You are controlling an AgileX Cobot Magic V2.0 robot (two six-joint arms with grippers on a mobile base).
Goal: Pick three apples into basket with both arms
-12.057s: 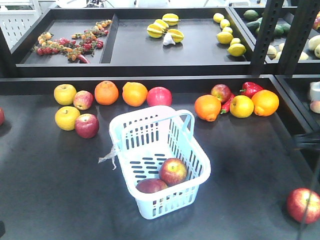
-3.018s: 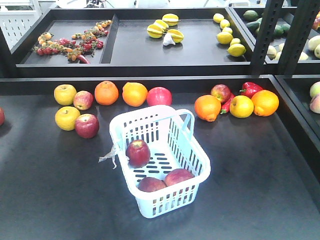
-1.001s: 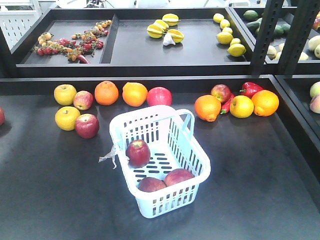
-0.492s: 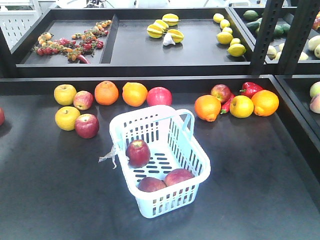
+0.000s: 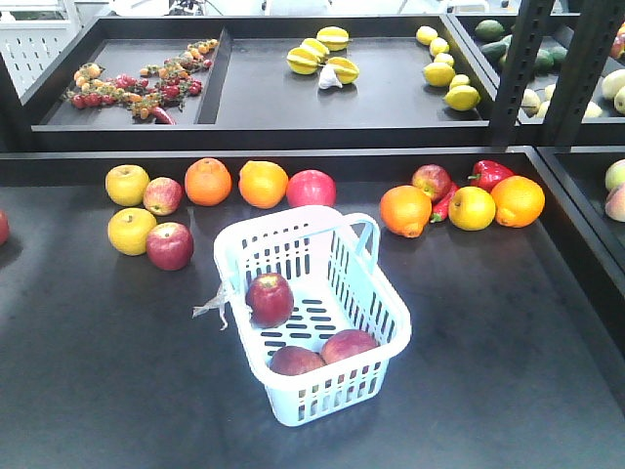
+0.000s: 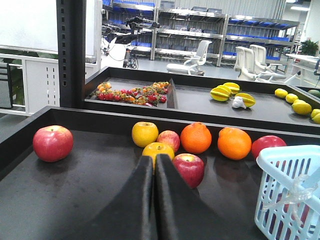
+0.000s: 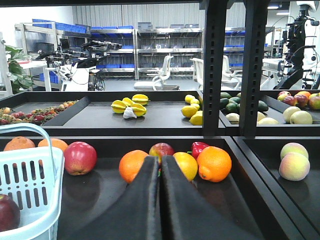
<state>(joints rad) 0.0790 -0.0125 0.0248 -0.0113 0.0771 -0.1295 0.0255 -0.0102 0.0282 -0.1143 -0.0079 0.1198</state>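
Pale blue plastic marks the basket point(image 5: 311, 318) in the front view, standing mid-way across the black surface point(image 5: 98, 371) with its handle folded toward the far rim. Three dark red apples lie inside: one point(image 5: 270, 298) against the left wall, two point(image 5: 296, 361) point(image 5: 349, 345) touching at the near end. That count matches the task, so the job looks finished. Neither arm shows in this view, which suggests both are drawn back clear of the basket. Behind it runs a loose row of other fruit: yellow fruits point(image 5: 128, 184), oranges point(image 5: 209, 181), more apples point(image 5: 170, 245) and a red pepper point(image 5: 490, 173). None of it crowds the basket.

From the left wrist view, the left tool point(image 6: 154, 167) has its two black fingers pressed together with nothing between them, pointing at a red apple point(image 6: 188, 169) and a yellow fruit point(image 6: 156, 149) beyond the tips. The basket's corner point(image 6: 280, 160), with its clear plastic scrap point(image 6: 292, 192), sits to the right; a lone apple point(image 6: 52, 143) lies well apart on the left.

From the right wrist view, the right tool point(image 7: 161, 167) is likewise pressed together and empty, aimed at an orange point(image 7: 134, 165) and a yellow fruit point(image 7: 214, 163). The basket point(image 7: 30, 165) stands to the left, one apple point(image 7: 9, 212) showing through its slots. Black shelf posts point(image 7: 215, 65) rise behind.
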